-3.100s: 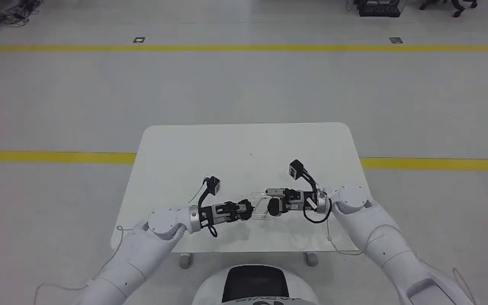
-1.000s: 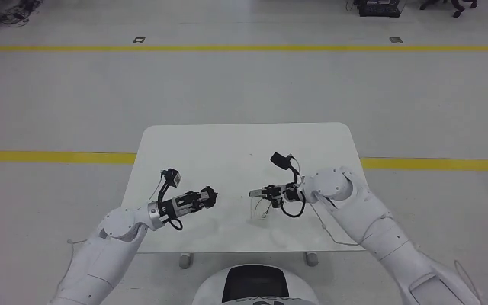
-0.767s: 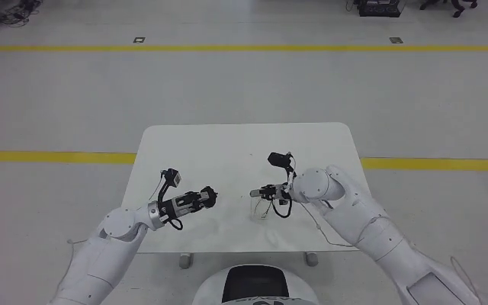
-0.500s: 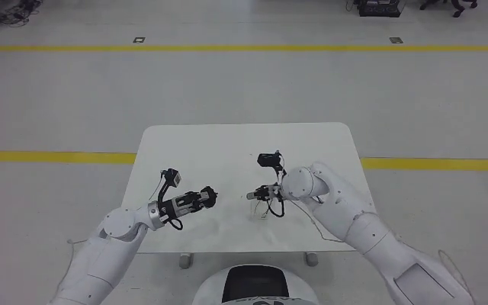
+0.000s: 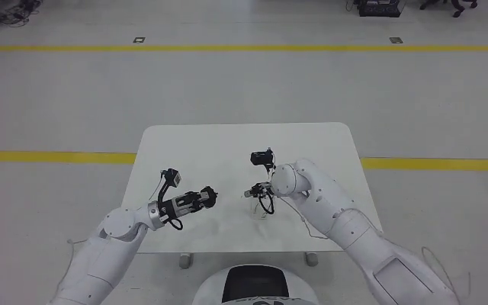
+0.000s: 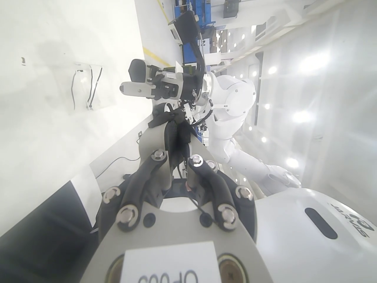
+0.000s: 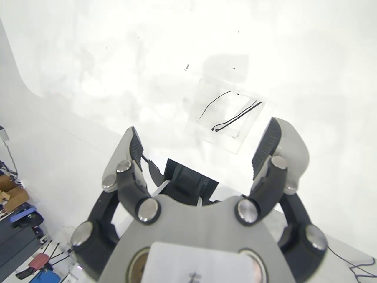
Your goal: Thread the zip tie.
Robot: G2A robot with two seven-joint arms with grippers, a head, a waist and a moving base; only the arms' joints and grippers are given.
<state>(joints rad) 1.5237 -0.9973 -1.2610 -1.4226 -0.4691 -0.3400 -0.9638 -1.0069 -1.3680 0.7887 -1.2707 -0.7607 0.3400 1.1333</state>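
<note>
Right gripper [image 7: 203, 128], jaws apart, hovers over black zip ties [image 7: 238, 116] on a clear sheet [image 7: 229, 139], 5 o'clock from table [image 5: 305, 141] centre. The left gripper [image 6: 174, 123], closed, sits at their 9 o'clock. Open jaws may pinch the sheet instead.

Wide gap between left gripper [image 5: 207, 196] and right gripper [image 5: 250, 192]. Near right gripper, flat on table [image 5: 198, 152]: clear sleeve [image 5: 260, 209] with zip ties [image 7: 238, 116].

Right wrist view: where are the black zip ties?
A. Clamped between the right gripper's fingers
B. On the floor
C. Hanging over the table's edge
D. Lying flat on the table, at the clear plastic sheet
D: the zip ties lie flat within the outline of the clear plastic sheet on the table, beyond the open right gripper.
</note>
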